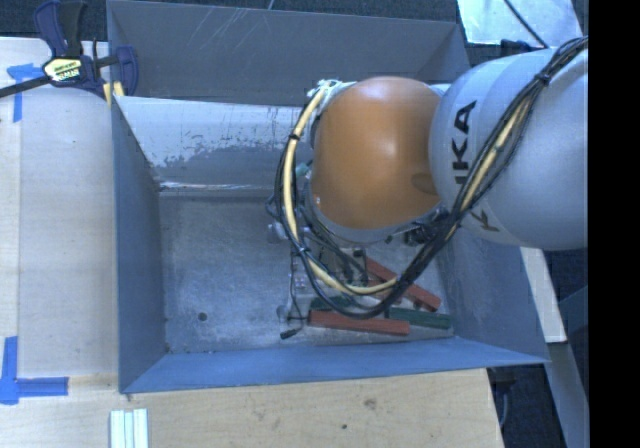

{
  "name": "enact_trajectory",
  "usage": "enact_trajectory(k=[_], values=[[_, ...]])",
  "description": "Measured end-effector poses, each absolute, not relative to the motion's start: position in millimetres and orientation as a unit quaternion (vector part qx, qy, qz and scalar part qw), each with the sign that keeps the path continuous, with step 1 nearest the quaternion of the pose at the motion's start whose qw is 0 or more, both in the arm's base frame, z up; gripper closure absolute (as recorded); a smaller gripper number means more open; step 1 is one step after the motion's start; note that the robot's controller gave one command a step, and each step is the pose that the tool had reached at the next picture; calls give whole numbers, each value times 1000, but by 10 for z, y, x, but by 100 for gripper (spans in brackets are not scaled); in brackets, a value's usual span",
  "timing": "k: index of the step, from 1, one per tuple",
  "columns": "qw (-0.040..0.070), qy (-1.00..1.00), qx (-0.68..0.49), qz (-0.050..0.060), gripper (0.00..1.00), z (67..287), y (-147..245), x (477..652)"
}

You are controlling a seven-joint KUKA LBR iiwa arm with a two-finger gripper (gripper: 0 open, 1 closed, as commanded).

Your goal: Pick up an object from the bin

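The end effector [325, 266] hangs low in the right half of the bin [135, 236], close to the near wall. It shows as a dark mechanism tucked beneath the round orange cover [370, 151] on the wrist, with yellow and black cables [296, 171] looped about it. Whether it stands wide or narrow cannot be told, since the cover and cables hide its working end. I cannot tell either whether anything is held in it.

Just below it, on the bin floor by the near wall, lies a red-brown bar [358, 322]. It is long, slim and flat. Its long axis runs left to right, almost parallel to the near wall, and its right end sits slightly lower in the view. Its left end lies under the hanging cable loops.

Touching or just beside the right end of the bar is a dark green piece [427, 319], also long, lying along much the same line. Above these two an orange-red strip [408, 286] slants from upper left down to lower right, and its upper end passes under the cables. All three lie close together in the near right corner.

The bare floor in the left half of the bin is grey and scuffed. The grey arm [520, 156] comes in from the right over the bin's rim.
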State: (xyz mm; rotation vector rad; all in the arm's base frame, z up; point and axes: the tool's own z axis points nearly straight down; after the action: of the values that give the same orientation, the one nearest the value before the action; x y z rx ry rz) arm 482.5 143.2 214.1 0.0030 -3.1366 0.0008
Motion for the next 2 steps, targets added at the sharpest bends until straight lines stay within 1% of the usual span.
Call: enact_trajectory(k=[1,2], values=[[-1,-1000,0,0,0,2174,1425,4843],[-4,-1000,2,-1,0,1438,1037,4902]])
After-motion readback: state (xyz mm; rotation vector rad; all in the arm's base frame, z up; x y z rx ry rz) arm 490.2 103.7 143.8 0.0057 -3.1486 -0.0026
